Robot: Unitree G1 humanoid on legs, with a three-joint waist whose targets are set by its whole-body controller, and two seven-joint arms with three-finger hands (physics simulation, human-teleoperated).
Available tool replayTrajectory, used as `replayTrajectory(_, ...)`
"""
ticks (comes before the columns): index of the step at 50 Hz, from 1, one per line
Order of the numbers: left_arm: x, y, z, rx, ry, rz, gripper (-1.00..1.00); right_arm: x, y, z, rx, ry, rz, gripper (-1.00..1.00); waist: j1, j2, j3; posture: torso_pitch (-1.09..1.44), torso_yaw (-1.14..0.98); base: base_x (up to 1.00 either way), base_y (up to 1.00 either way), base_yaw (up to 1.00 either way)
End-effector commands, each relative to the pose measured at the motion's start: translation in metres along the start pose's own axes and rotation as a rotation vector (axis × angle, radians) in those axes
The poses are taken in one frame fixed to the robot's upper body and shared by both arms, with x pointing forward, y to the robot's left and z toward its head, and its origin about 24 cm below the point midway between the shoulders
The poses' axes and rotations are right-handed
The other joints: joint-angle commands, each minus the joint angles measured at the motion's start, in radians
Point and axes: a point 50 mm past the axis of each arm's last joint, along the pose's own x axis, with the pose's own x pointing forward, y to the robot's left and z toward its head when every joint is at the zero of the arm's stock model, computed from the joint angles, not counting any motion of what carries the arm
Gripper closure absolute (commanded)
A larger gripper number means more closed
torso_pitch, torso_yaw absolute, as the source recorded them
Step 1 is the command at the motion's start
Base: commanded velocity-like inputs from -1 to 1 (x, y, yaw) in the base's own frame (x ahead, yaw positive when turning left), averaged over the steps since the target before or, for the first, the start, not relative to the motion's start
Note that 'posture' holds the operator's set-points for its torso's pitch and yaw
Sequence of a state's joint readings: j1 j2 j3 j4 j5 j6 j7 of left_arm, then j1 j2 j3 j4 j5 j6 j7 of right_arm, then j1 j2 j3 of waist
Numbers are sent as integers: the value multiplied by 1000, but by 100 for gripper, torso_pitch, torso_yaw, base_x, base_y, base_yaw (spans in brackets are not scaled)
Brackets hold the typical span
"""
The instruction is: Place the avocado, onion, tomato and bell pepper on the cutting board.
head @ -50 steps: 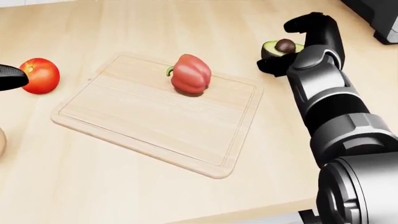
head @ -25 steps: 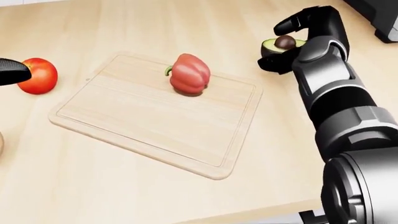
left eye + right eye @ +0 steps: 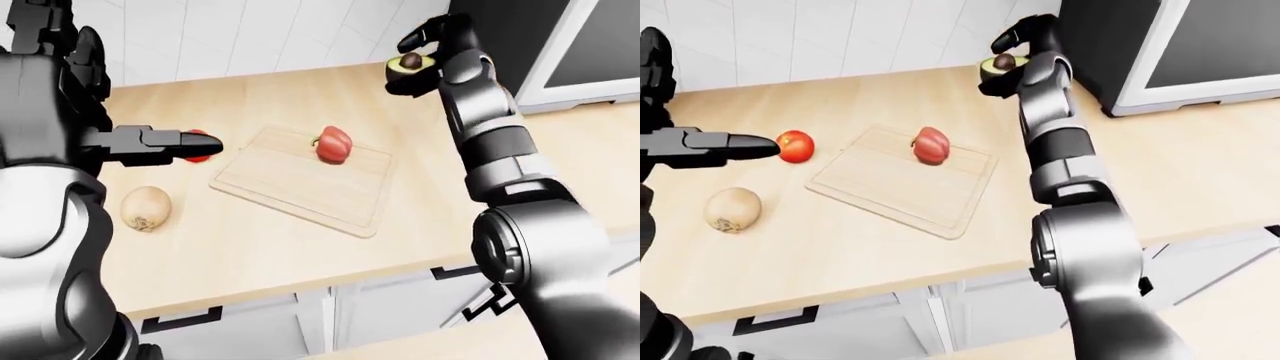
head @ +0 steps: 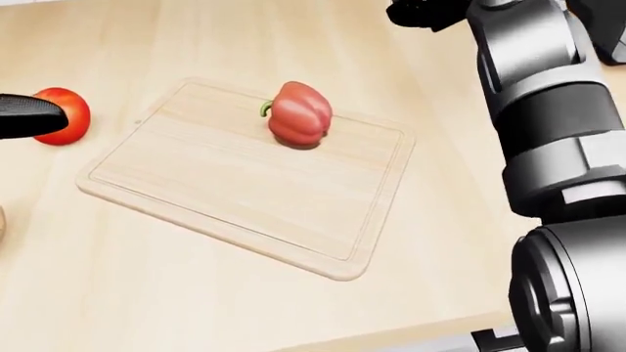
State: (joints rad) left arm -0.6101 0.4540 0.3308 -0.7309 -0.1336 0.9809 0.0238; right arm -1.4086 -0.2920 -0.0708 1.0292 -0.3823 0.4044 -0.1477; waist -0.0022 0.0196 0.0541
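Both eye views show onion (image 3: 732, 208), held avocado (image 3: 997, 67)

No legible text, label, brand, number or sign appears in any view. The dark appliance (image 3: 1140, 45) just right of the right hand (image 3: 1012, 54) shows plain panels only, and the cutting board (image 4: 244, 176) below that hand carries no printing or mark.
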Motion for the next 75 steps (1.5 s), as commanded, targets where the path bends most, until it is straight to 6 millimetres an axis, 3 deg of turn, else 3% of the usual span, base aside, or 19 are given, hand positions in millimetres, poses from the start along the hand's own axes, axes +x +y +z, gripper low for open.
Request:
replayTrajectory(1,-1,4,13,6,-76,23,-100,-6,-15,34,33,-113,-31,44,0,1,-31,0,0,0,0,0)
replayTrajectory(16,2,3,16,4,-84,17,-100,-68,-31,51,85,-188,6,53,5,-5,-24,0,0,0,0,0)
replayTrajectory(25,1,2,16,5,-84,16,-100,-111,-38,34,123,-161,21,59,5,-5,-21,0,0,0,0,0)
replayTrajectory(30,2,1,14,3,-82,16,-100,-131,-20,8,155,-121,39,62,5,-5,-22,0,0,0,0,0)
replayTrajectory(52,-1,3,13,6,-79,20,-100,-148,34,-28,223,-70,113,66,-2,9,-34,0,0,0,0,0)
replayTrajectory(65,1,4,13,7,-82,19,-100,-164,46,-37,240,-49,157,63,-2,10,-34,0,0,0,0,0)
replayTrajectory(75,1,3,13,6,-81,18,-100,-170,52,-46,250,-26,169,16,-2,11,-35,0,0,0,0,0)
